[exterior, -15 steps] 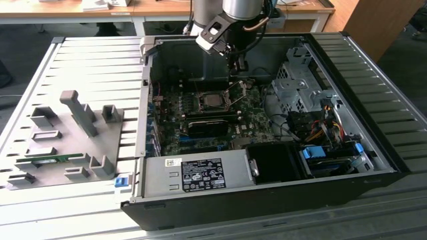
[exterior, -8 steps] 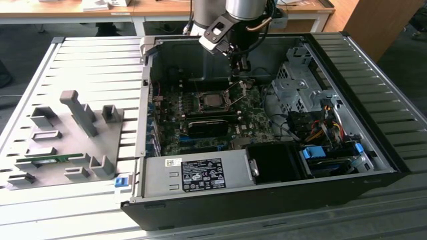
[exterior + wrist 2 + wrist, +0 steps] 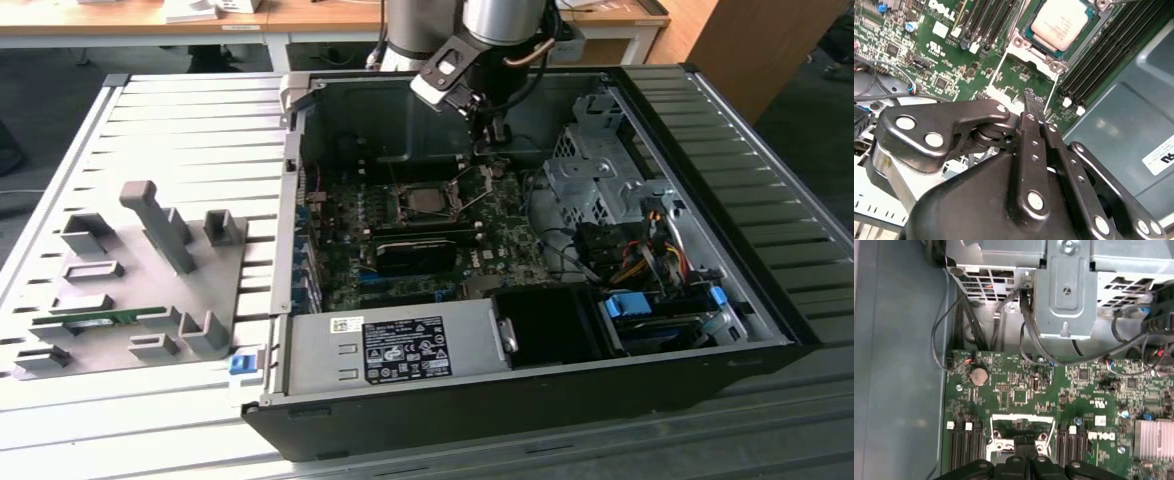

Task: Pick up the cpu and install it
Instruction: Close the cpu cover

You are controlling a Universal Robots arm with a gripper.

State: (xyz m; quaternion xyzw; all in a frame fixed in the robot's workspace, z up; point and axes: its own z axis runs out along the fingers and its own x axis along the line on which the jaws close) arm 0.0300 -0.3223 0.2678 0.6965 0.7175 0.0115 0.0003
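Arm angled down into the open computer case (image 3: 534, 400), gripper (image 3: 491, 155) low over the motherboard (image 3: 1019, 380), fingertips (image 3: 1030, 100) pressed together on nothing, cpu (image 3: 1059, 22) seated in its socket just beyond them, printed label (image 3: 407, 350) on the power supply (image 3: 314, 370) well away.

We see an arm (image 3: 497, 18) built as a smooth silver-grey tube above a darker joint, with a thin copper-brown cable (image 3: 538, 52) looping beside it and a pale grey block (image 3: 442, 75) with dark marks fixed at the wrist. Below that the gripper (image 3: 490, 140) is mostly matte black. In the second wrist view we make out its rounded black housing (image 3: 979, 210), flat black link bars (image 3: 949, 127) with rounded ends, and bright round silver pins (image 3: 905, 122) set into each bar. Its two slim black fingers (image 3: 1029, 131) carry small screws in a row, and in the first wrist view their dark tips taper narrowly.
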